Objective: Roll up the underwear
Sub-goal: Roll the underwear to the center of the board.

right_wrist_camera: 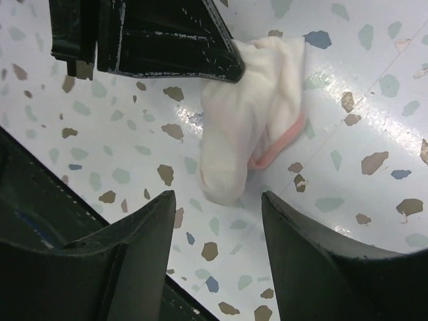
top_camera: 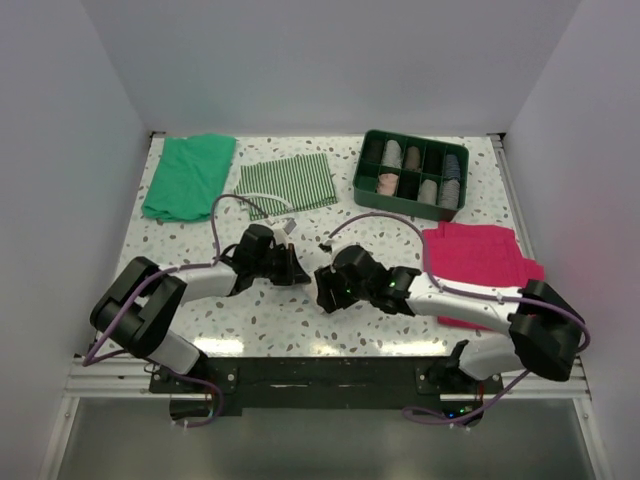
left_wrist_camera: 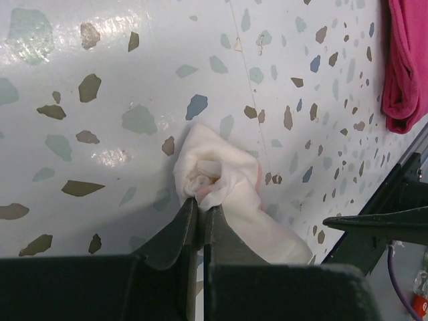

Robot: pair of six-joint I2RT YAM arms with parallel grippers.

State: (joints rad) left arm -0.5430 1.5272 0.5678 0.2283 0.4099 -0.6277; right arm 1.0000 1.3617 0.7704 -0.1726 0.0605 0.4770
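On mid bench (top_camera: 330, 212) — left pincer (left_wrist_camera: 200, 206) pinched shut on partly rolled underwear (left_wrist_camera: 224, 177); right pincer (right_wrist_camera: 217, 196) at its 3 o'clock, jaws apart, not touching it.

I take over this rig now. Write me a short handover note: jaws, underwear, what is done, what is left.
Left gripper: jaws shut on one end of the underwear.
Right gripper: jaws open, holding nothing; the roll lies just ahead of them.
Underwear: a small pale unfinished roll, pink edge showing, on the table between the grippers.
Done: it looks partly rolled.
Left: probably finish rolling it and check that the roll holds.
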